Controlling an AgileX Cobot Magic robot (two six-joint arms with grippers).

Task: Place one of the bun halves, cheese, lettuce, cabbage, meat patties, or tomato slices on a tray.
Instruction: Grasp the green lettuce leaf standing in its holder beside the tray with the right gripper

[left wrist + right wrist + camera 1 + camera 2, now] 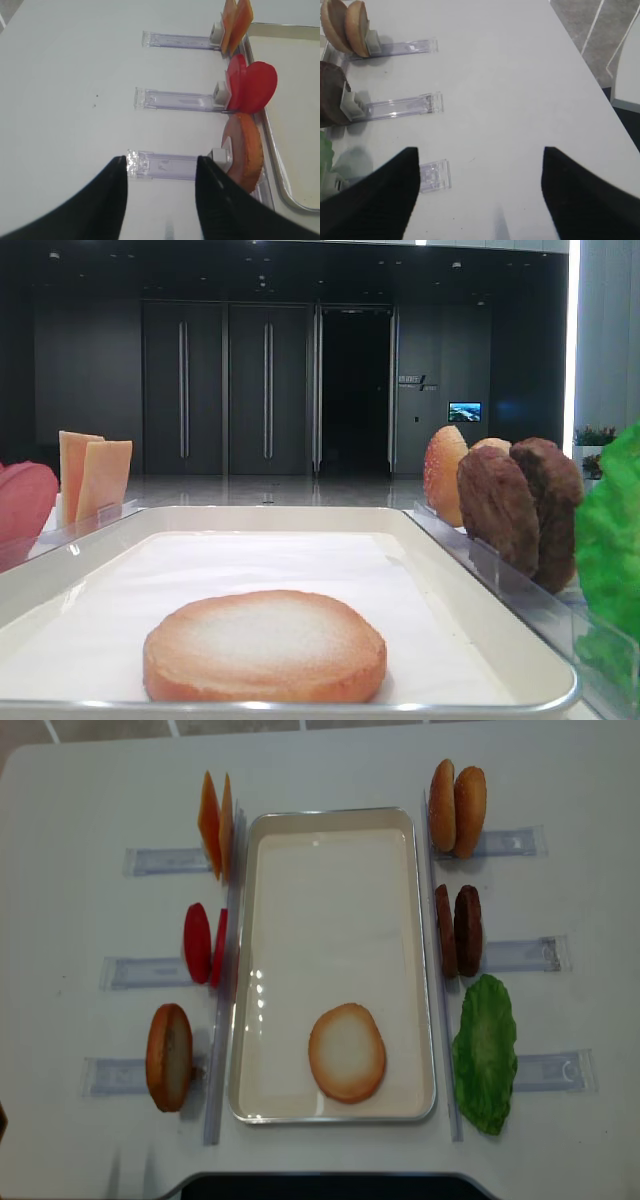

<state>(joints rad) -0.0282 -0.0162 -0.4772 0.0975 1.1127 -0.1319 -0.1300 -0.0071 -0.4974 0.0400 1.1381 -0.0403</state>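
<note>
Bun half flat at near end of tray; far liner bare. Right gripper and left gripper spread wide, empty, over white table.

Glossy-rimmed tray with matt paper liner, rough meat patties, clear plastic holders

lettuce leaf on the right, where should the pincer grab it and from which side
Grip the lettuce by its upper ruffled edge, coming down from above. It leans on edge against its clear holder beside the tray, so probably only that thin edge is free for the fingers to straddle.
</note>
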